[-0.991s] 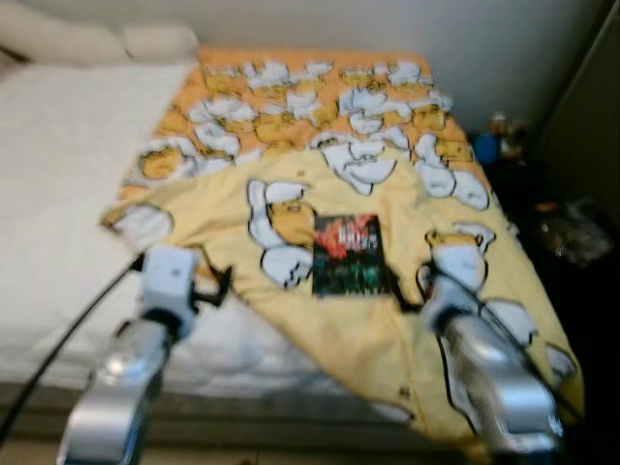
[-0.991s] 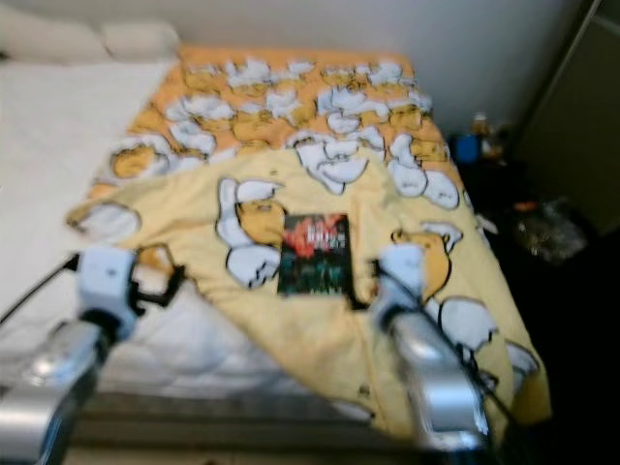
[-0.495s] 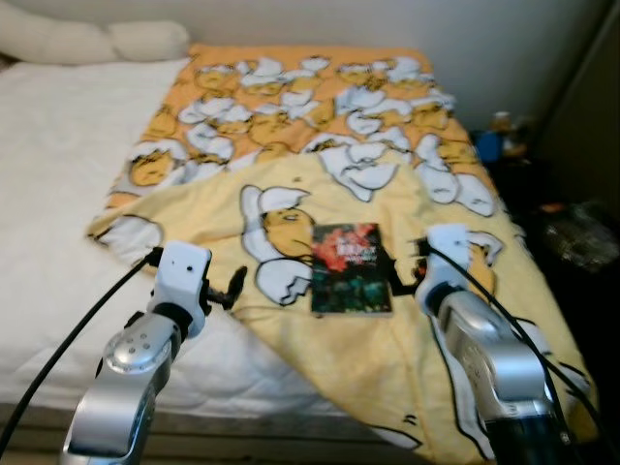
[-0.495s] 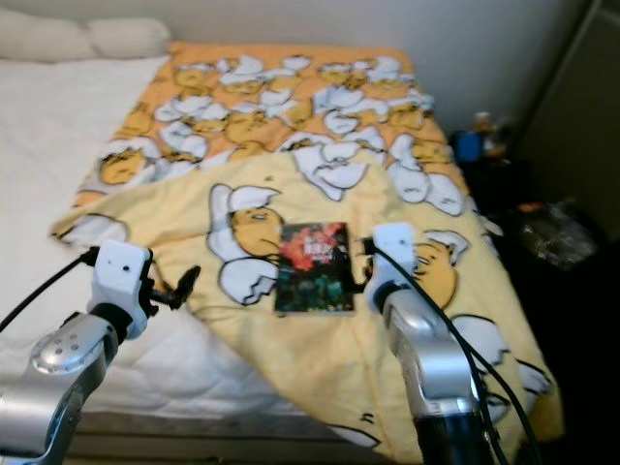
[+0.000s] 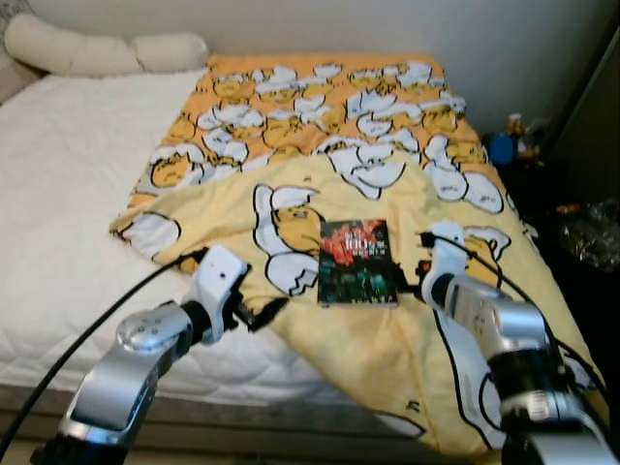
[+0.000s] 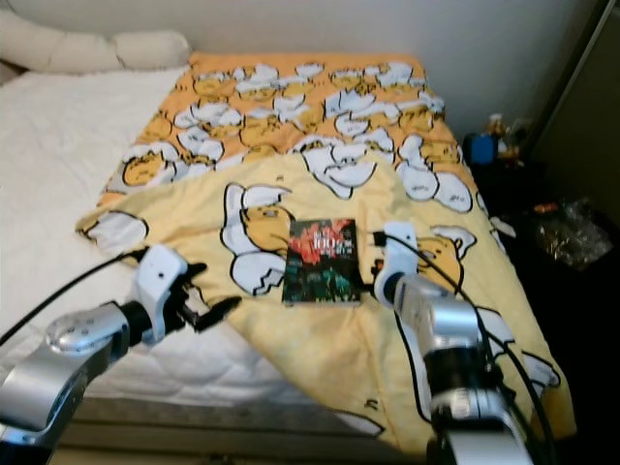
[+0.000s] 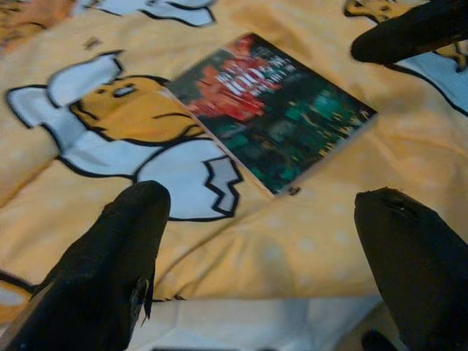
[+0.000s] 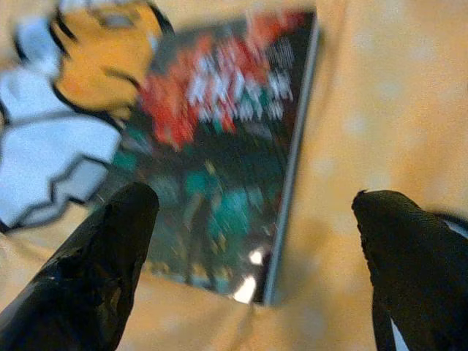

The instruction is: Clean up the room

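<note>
A book (image 5: 356, 262) with a dark red and green cover lies flat on a yellow blanket (image 5: 339, 136) printed with cartoon eggs, spread over the bed. My left gripper (image 5: 266, 310) hovers low over the blanket's near edge, left of the book, pointing at it. In the left wrist view its fingers (image 7: 110, 270) stand wide open with the book (image 7: 270, 117) ahead of them. My right gripper (image 5: 412, 281) is at the book's right edge, open. Between its fingers (image 8: 95, 270) in the right wrist view lies the book (image 8: 219, 146), blurred and close.
The white mattress (image 5: 68, 194) lies bare to the left, with pillows (image 5: 97, 53) at the head. Right of the bed is a dark corner with a blue item (image 5: 502, 145) and a plastic bag (image 5: 591, 228). The bed's front edge (image 5: 291, 417) is just below my arms.
The camera has shifted and sharpened. My left gripper has swung right towards the book. My right gripper has closed in on the book's right edge.
</note>
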`<state>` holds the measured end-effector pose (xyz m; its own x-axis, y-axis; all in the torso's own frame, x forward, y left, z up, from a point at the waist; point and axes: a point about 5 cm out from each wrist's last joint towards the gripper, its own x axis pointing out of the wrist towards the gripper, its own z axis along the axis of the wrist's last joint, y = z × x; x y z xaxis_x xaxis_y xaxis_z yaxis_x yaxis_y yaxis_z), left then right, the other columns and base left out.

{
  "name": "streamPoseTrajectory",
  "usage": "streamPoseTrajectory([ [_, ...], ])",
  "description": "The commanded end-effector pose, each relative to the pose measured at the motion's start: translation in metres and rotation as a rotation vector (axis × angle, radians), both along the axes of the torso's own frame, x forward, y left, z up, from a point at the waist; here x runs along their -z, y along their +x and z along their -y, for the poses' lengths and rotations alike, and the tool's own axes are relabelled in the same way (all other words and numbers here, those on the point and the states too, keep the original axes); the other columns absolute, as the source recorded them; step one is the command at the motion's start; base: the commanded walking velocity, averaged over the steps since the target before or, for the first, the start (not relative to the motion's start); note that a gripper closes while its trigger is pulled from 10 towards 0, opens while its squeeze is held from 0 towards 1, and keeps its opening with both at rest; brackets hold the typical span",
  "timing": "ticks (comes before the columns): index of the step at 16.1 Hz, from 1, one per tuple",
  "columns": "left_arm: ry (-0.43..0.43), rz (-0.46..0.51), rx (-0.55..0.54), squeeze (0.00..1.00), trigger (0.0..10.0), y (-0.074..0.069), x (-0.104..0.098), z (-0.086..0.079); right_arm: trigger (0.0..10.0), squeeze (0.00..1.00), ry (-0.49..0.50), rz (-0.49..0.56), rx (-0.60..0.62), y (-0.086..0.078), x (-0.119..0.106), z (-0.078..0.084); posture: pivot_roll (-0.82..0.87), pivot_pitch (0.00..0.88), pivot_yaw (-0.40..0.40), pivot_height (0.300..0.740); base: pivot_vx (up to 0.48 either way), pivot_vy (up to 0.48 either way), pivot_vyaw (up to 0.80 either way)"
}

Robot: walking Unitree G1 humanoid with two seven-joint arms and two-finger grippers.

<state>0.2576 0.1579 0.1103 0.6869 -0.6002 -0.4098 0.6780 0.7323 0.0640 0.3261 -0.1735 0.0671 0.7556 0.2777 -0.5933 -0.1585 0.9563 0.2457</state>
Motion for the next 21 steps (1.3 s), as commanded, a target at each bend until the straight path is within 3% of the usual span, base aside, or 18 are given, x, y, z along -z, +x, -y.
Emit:
streamPoseTrajectory([
  [1, -0.005, 0.007, 0.042, 1.0, 10.0, 0.005, -0.007, 0.001, 10.0, 1.0, 0.014, -0.027, 0.016, 0.004, 0.003, 0.006, 0.01, 0.0, 0.081, 0.74, 0.0, 0.0, 0.0],
  [5, -0.012, -0.024, 0.139, 1.0, 10.0, 0.008, -0.012, 0.0, 10.0, 1.0, 0.061, -0.114, 0.044, 0.008, 0.009, 0.017, 0.02, 0.0, 0.092, 0.74, 0.0, 0.0, 0.0],
  [8, -0.022, -0.038, 0.157, 1.0, 10.0, 0.006, -0.011, -0.001, 10.0, 1.0, 0.201, -0.098, 0.012, 0.011, 0.001, 0.013, 0.03, 0.0, 0.08, 0.74, 0.0, 0.0, 0.0],
  [10, -0.03, -0.051, 0.175, 1.0, 10.0, 0.004, -0.01, 0.0, 10.0, 1.0, 0.232, -0.103, -0.03, 0.011, 0.003, 0.01, 0.03, 0.0, 0.078, 0.74, 0.0, 0.0, 0.0],
  [13, -0.042, -0.072, 0.2, 1.0, 10.0, 0.001, -0.007, 0.003, 10.0, 0.34, 0.267, -0.146, -0.028, 0.005, 0.014, 0.005, 0.03, 0.0, 0.073, 0.74, 0.0, 0.0, 0.0],
  [14, -0.045, -0.076, 0.201, 1.0, 10.0, 0.001, -0.006, 0.003, 10.0, 0.0, 0.266, -0.157, -0.016, 0.003, 0.018, 0.005, 0.03, 0.0, 0.073, 0.74, 0.0, 0.0, 0.0],
  [20, -0.042, -0.102, 0.203, 1.0, 10.0, -0.002, 0.0, 0.002, 10.0, 0.0, 0.273, -0.207, 0.033, -0.006, 0.035, 0.004, 0.04, 0.0, 0.066, 0.74, 0.0, 0.0, 0.0],
  [21, -0.033, -0.11, 0.213, 1.0, 10.0, -0.003, 0.002, 0.003, 10.0, 0.0, 0.224, -0.249, 0.035, -0.017, 0.049, 0.004, 0.05, 0.0, 0.066, 0.74, 0.0, 0.0, 0.0],
])
